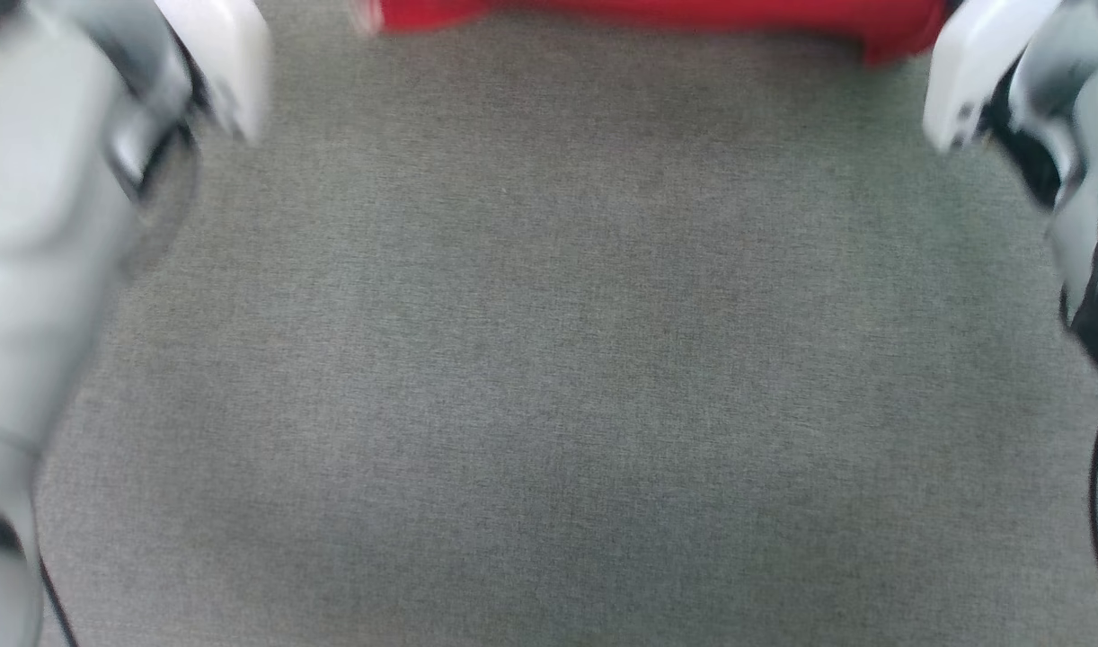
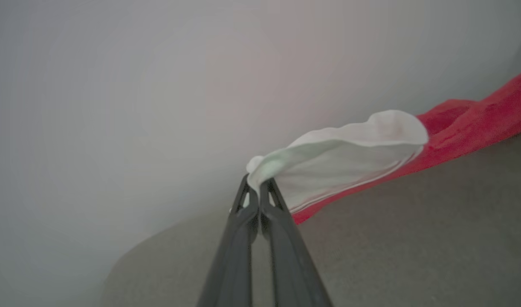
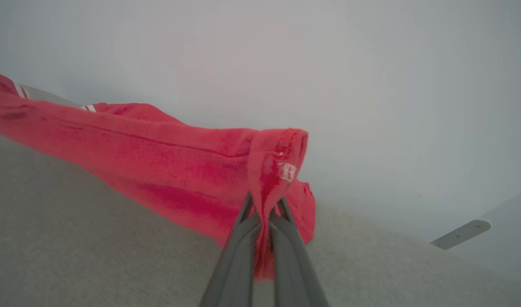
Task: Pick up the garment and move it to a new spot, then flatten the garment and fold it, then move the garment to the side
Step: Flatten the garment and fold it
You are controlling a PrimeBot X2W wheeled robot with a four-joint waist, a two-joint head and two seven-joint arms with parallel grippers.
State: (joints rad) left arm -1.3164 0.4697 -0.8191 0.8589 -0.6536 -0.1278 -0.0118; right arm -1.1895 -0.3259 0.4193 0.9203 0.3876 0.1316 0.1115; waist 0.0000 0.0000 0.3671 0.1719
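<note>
The red garment (image 1: 657, 16) stretches as a blurred band along the top edge of the head view, between my two pale forearms. In the left wrist view my left gripper (image 2: 256, 187) is shut on the edge of its white sleeve (image 2: 345, 157), with the red body (image 2: 478, 123) trailing off to the right over the grey surface. In the right wrist view my right gripper (image 3: 264, 204) is shut on a bunched red fold of the garment (image 3: 158, 162), which hangs off to the left, lifted above the surface.
A grey woven table surface (image 1: 549, 359) spreads below the garment in the head view. A pale wall (image 3: 371, 85) stands behind it, with a light metal bracket (image 3: 456, 234) at the right. A dark cable (image 1: 1097, 503) runs beside the right arm.
</note>
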